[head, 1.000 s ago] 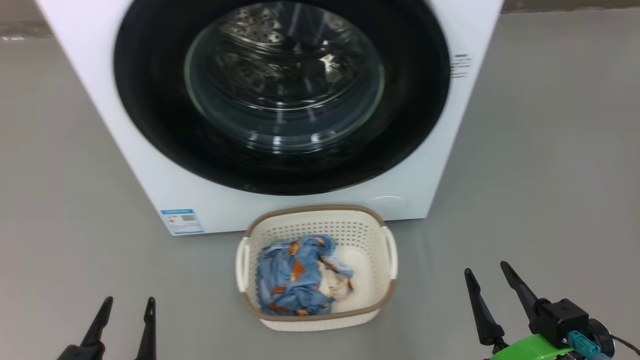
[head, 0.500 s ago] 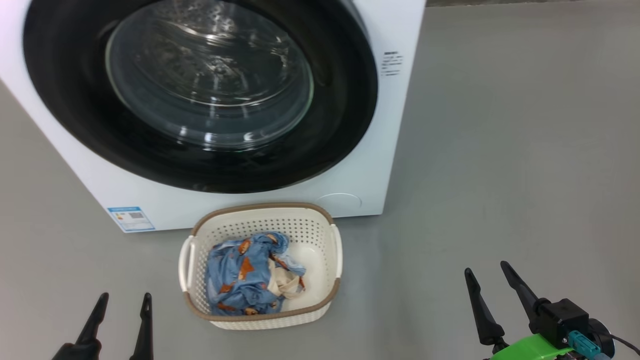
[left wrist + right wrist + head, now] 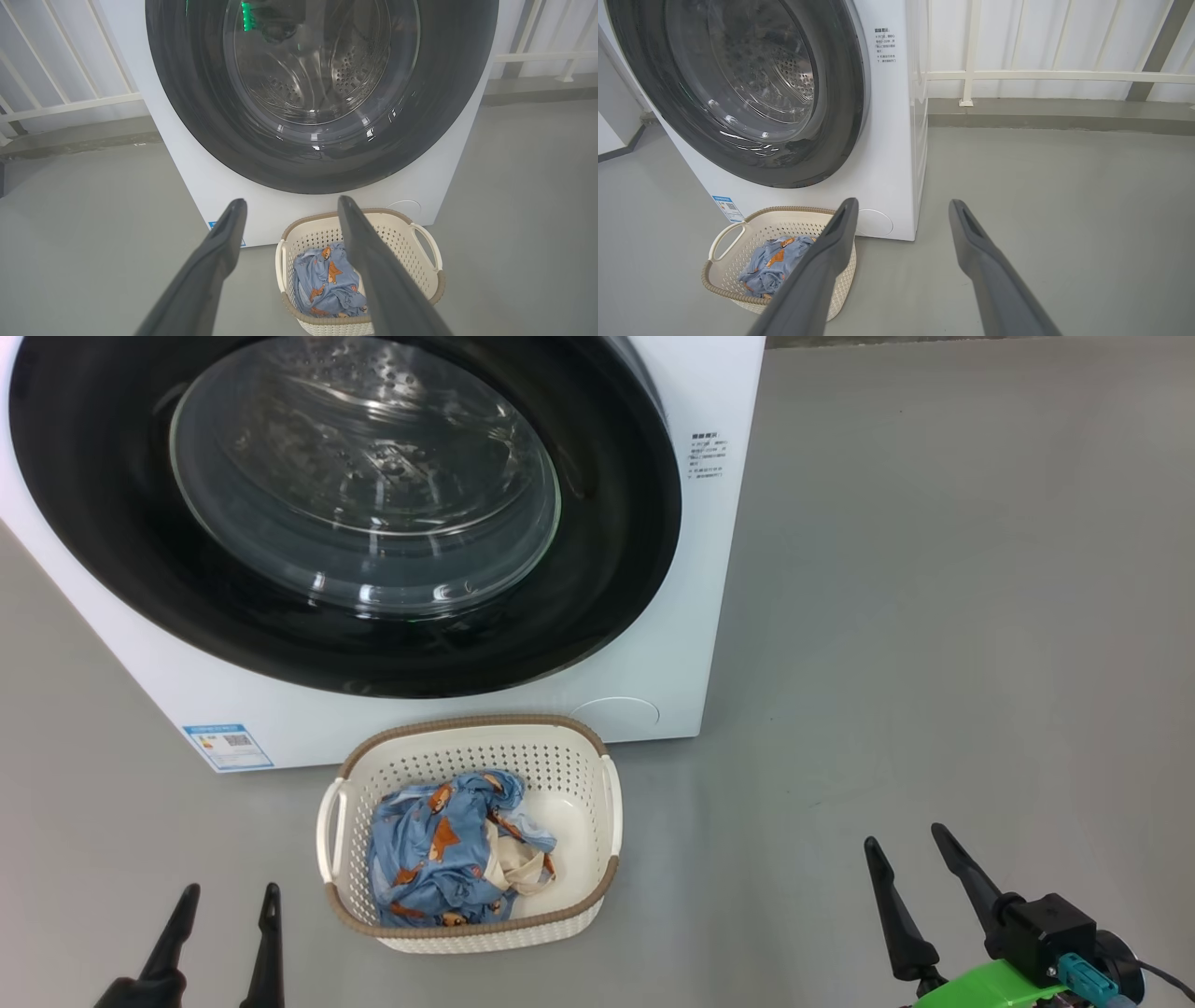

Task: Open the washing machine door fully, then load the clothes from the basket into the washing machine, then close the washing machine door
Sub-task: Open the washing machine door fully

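The white washing machine (image 3: 709, 569) fills the upper left of the head view. Its round door (image 3: 597, 569) with the black rim and clear glass bowl lies shut against the front. On the floor before it stands the cream basket (image 3: 467, 929), holding the blue printed clothes (image 3: 429, 859) and a cream piece. My left gripper (image 3: 231, 891) is open at the lower left, left of the basket. My right gripper (image 3: 904, 835) is open at the lower right, well right of the basket. Both hold nothing. The wrist views show the door (image 3: 444, 116) (image 3: 840, 116) and the basket (image 3: 430, 280) (image 3: 728, 266) beyond the open fingers.
Grey floor (image 3: 934, 616) stretches to the right of the machine. A white railing (image 3: 1041, 74) and a low kerb run behind it. A blue label (image 3: 227, 745) sits at the machine's lower left corner.
The whole head view has shifted: the camera has turned right, so machine and basket sit further left. Both grippers keep their places in the view and stay open.
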Robot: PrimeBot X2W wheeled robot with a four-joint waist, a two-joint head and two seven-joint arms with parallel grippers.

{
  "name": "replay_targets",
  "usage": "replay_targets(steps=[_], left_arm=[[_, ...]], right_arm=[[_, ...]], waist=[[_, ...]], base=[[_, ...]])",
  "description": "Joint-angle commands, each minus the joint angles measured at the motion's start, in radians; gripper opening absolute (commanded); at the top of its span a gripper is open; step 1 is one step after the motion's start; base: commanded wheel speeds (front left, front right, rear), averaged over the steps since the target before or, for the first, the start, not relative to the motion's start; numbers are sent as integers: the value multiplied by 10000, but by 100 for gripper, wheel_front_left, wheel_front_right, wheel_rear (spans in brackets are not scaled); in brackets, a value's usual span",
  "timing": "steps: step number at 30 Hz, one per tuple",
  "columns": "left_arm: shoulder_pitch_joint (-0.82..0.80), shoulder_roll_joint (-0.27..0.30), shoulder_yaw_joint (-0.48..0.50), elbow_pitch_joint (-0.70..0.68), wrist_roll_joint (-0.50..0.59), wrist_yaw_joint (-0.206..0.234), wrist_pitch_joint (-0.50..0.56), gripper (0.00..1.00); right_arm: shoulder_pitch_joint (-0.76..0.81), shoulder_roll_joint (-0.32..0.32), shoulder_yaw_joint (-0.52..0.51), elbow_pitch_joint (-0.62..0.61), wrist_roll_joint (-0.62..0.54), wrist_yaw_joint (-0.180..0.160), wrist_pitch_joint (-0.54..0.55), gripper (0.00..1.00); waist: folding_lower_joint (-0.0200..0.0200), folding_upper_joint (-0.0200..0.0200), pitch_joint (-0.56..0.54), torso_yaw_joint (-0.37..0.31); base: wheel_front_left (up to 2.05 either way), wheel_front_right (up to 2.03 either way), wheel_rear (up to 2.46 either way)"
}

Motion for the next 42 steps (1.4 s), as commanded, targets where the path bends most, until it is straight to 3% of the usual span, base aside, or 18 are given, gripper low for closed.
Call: replay_targets(steps=[1, 2, 3, 4, 5, 7, 21, 26, 32, 42], left_arm=[[-394, 136, 360, -197, -93, -38, -67, 100], [-404, 133, 364, -195, -94, -41, -67, 100], [-412, 131, 369, -195, -95, -43, -67, 100], [-420, 128, 374, -195, -95, -45, -67, 100], [-426, 125, 380, -192, -96, -47, -67, 100], [-436, 121, 386, -180, -96, -50, -67, 100], [-455, 106, 411, -167, -74, -63, -67, 100], [-443, 128, 398, -157, -71, -66, -67, 100], [-421, 163, 335, -157, -106, -67, -67, 100], [-416, 150, 91, -229, -180, -68, -67, 100]], right_arm=[[-194, -16, 307, -248, 58, 17, -120, 88], [-201, -16, 314, -254, 68, 17, -120, 78], [-208, -15, 320, -260, 75, 17, -120, 56], [-224, -18, 351, -295, 126, 17, -120, 42], [-225, -26, 369, -317, 142, 17, -120, 35], [-222, -44, 413, -331, 195, 17, -120, 0], [-210, -105, 572, -351, 342, 17, -120, 0], [-184, -53, 402, -398, 910, 17, -120, 0], [-147, 1, 71, -295, 2585, 17, -120, 0], [-448, 7, -1251, 1039, 7926, 17, -120, 0]], waist=[[0, -1, -1, 0], [0, -1, 1, -2], [0, -1, 4, -3], [0, -1, 7, -3], [0, -1, 7, -4], [0, -1, 5, -1], [0, -1, 4, 27], [0, -1, 1, 42], [0, -1, -2, 72], [0, -1, 159, 281]], base=[[0, 0, 0], [0, 0, 0], [0, 0, 0], [0, 0, 0], [0, 0, 0], [0, 0, 0], [0, 0, 0], [0, 0, 0], [0, 0, 0], [0, 0, 0]])
